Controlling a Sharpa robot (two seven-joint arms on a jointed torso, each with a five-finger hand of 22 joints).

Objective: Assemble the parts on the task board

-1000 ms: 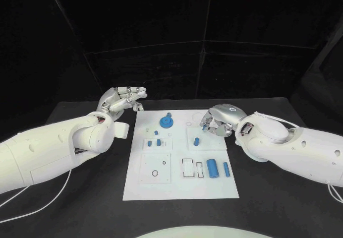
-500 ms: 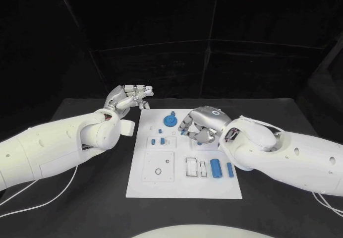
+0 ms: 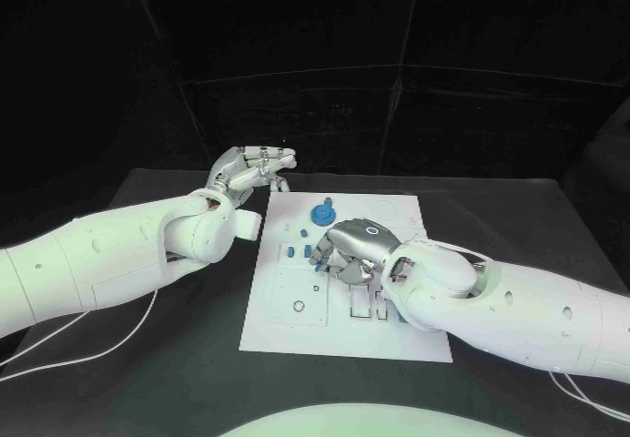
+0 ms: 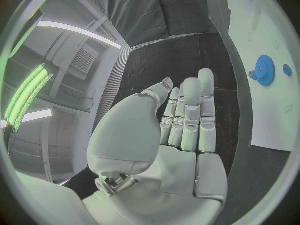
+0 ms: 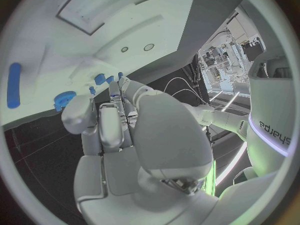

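The white task board lies in the middle of the black table. A blue gear stands near its far edge, with small blue parts in front of it. My right hand hangs low over the board's middle with its fingers bent down. A blue bit shows at its fingertips, and I cannot tell whether it is held. My left hand is raised beyond the board's far left corner, fingers side by side, holding nothing. The gear lies off to its side.
Bare black table lies on both sides of the board. My right forearm crosses the board's near right part and hides the pieces there. A long blue piece lies on the board apart from the gear.
My right hand has moved from the board's far right edge leftward and nearer, over the middle. My left hand stays raised at the far left corner. The camera has shifted.
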